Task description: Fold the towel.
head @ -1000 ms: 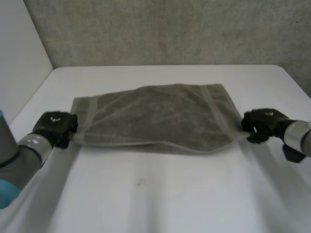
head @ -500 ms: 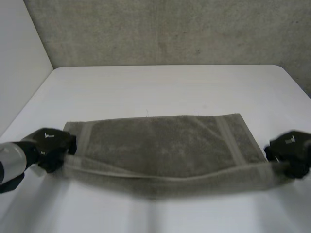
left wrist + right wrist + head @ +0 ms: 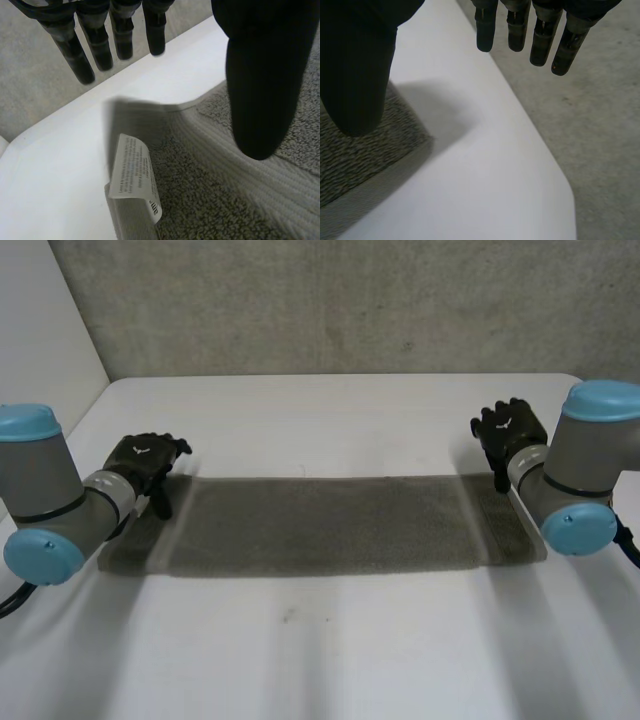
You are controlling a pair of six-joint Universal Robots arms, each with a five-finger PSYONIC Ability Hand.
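A grey-green terry towel (image 3: 330, 525) lies flat on the white worktop (image 3: 340, 640), folded into a long, narrow band that runs from one side to the other. The black left hand (image 3: 143, 462) is at the band's far left corner, with its fingers loose and holding nothing. The black right hand (image 3: 510, 430) sits just beyond the far right corner, likewise loose and empty. Both grey arms with light-blue caps bend in over the towel's ends. A rough grey wall (image 3: 350, 300) stands behind the worktop.

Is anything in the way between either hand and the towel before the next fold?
Nothing visible does. The left hand hangs open at one far corner of the towel, the right hand open at the other.
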